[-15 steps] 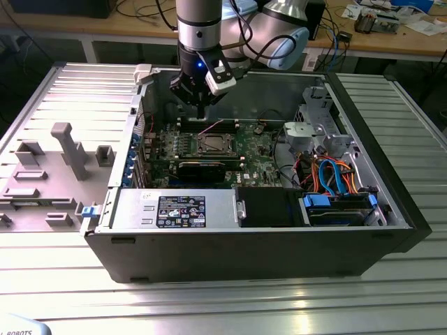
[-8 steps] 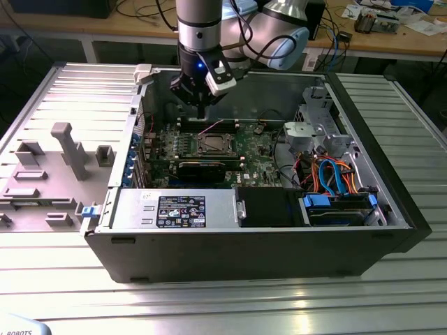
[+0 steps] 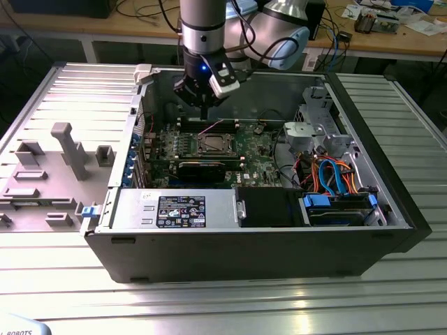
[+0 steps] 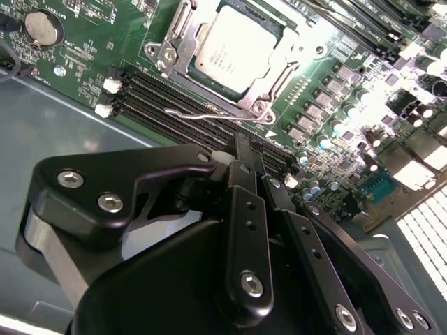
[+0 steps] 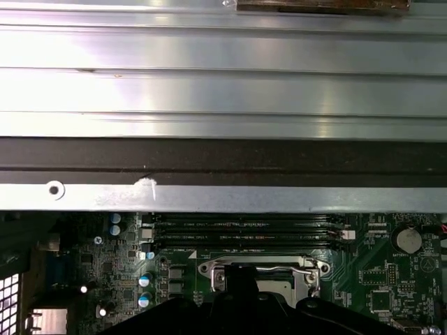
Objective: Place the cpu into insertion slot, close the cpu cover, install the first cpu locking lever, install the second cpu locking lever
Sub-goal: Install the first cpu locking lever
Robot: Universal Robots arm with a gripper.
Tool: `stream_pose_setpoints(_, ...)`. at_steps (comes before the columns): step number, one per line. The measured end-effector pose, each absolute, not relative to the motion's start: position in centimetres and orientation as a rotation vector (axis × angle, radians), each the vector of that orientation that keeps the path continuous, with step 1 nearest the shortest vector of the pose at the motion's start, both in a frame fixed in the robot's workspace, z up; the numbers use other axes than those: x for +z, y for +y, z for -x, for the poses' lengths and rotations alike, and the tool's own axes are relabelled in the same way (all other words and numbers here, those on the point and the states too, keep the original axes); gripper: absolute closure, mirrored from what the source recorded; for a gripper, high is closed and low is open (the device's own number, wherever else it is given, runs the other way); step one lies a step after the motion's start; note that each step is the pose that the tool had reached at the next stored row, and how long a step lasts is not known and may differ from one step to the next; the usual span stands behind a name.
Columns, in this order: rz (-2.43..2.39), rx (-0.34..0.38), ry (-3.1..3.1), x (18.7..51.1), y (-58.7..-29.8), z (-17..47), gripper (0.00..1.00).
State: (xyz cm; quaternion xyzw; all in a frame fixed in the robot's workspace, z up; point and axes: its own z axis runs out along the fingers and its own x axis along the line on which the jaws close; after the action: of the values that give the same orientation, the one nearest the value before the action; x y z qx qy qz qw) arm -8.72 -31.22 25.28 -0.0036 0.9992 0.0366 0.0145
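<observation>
The large grey-and-black open computer case (image 3: 363, 230) lies on its side on a ribbed metal table (image 3: 209, 293), with the arm reaching down into it near the case's far wall in the exterior view. Inside, the green circuit board (image 4: 77, 63) covers the floor of the case, and a long black expansion card (image 3: 201, 169) stands across it, nearer the camera than the socket in the exterior view.

The black gripper (image 4: 253, 164) hangs above the long narrow black memory slots (image 4: 174, 112), just beside the socket and not touching it. Its two slim black fingers (image 4: 242, 178) stand pressed close together with nothing between them; the gripper holds nothing.

The insertion slot (image 4: 234, 59), a small square socket with a silvery metal rim, sits on the board next to the memory slots; in the first wrist view its rim (image 5: 262, 267) shows just past the gripper body. The cpu cover (image 4: 276, 87), a thin square silvery metal frame, lies flat down over the socket. The cpu (image 4: 236, 49), a small flat square chip with a silvery-grey metal top, sits in the socket and shows through the cover's window. A thin silvery wire locking lever (image 4: 199, 114) stands raised at a slant from the socket's corner beside the memory slots, its end angled away from the frame.
</observation>
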Motion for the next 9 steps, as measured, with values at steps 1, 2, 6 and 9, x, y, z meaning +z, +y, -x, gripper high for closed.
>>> stream_pose_setpoints(1, 0.011, 0.114, 3.111, 25.22, -31.22, 8.64, 0.89)
stream_pose_setpoints(2, 0.011, 0.114, 3.111, 25.2, -31.22, 8.61, 0.89)
stream_pose_setpoints(6, 0.011, 0.114, 3.111, 25.13, -31.22, 8.56, 0.89)
stream_pose_setpoints(9, 0.011, 0.114, 3.11, 25.12, -31.22, 8.56, 0.89)
